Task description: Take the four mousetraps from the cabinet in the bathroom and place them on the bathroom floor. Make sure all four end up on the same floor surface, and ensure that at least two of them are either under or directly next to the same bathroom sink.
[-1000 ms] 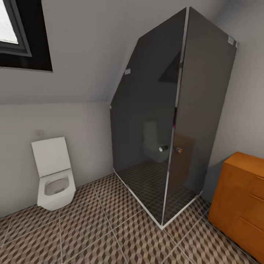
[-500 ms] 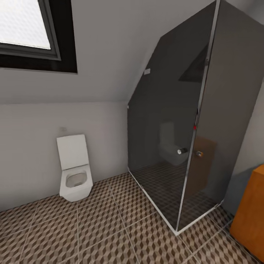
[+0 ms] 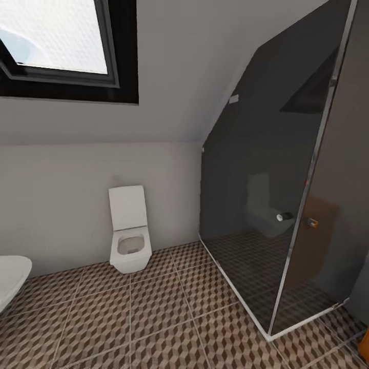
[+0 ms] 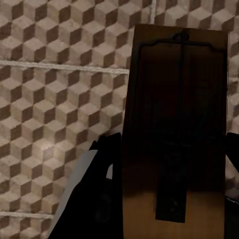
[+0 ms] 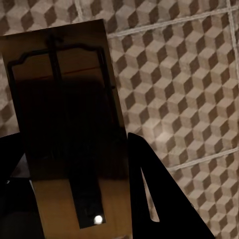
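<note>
L & R fingers (image 4: 169, 199) (image 5: 74, 199) each clamping a mousetrap (image 4: 177, 109) (image 5: 64, 114) between them, long axis projecting fwd over bathroom floor (image 4: 55, 99); sink partly in view at left.

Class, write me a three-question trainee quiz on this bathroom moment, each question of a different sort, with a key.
1. True or false: the left claw grips a mousetrap above the tiled bathroom floor.
2. Multiple choice: in the head view, the toilet stands (A) inside the shower enclosure, (B) against the wall under the window, (C) on top of a wooden cabinet.
3. Fill in: the right claw holds a second ____.

Key: 1 true; 2 B; 3 mousetrap.
</note>
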Robot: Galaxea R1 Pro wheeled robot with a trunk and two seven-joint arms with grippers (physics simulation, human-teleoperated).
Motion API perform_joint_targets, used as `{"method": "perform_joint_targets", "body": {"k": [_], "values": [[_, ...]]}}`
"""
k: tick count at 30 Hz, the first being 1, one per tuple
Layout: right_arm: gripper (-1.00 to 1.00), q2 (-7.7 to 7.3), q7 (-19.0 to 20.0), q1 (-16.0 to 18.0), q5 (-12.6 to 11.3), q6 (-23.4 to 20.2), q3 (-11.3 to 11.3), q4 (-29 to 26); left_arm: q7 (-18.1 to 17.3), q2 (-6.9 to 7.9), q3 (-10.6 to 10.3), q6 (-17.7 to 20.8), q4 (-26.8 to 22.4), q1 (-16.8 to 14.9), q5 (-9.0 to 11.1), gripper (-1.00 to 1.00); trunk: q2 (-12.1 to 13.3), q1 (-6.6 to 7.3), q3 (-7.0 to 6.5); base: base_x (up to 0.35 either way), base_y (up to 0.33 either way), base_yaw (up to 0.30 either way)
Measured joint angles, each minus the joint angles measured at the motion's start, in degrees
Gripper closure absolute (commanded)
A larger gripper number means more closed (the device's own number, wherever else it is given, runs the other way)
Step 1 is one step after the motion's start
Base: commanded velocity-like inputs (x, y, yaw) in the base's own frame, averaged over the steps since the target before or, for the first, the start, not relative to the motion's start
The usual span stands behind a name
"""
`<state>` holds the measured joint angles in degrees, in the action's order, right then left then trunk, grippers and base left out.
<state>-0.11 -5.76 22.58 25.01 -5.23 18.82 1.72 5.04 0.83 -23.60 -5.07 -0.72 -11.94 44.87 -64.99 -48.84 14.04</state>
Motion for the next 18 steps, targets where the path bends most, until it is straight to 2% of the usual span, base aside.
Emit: {"method": "perform_joint_targets", "body": {"k": [6, 18], "values": [[1.00, 0.01, 0.0, 0.0, 0.0, 0.0, 0.0, 0.0, 0.0, 0.22, 0.0, 0.0, 0.0, 0.0, 0.0, 1.00, 0.0, 0.03, 0.00, 0.193, 0.000, 0.300], [1.00, -0.02, 0.0, 0.0, 0.0, 0.0, 0.0, 0.0, 0.0, 0.40, 0.0, 0.0, 0.0, 0.0, 0.0, 1.00, 0.0, 0.04, 0.00, 0.312, 0.000, 0.300]]}}
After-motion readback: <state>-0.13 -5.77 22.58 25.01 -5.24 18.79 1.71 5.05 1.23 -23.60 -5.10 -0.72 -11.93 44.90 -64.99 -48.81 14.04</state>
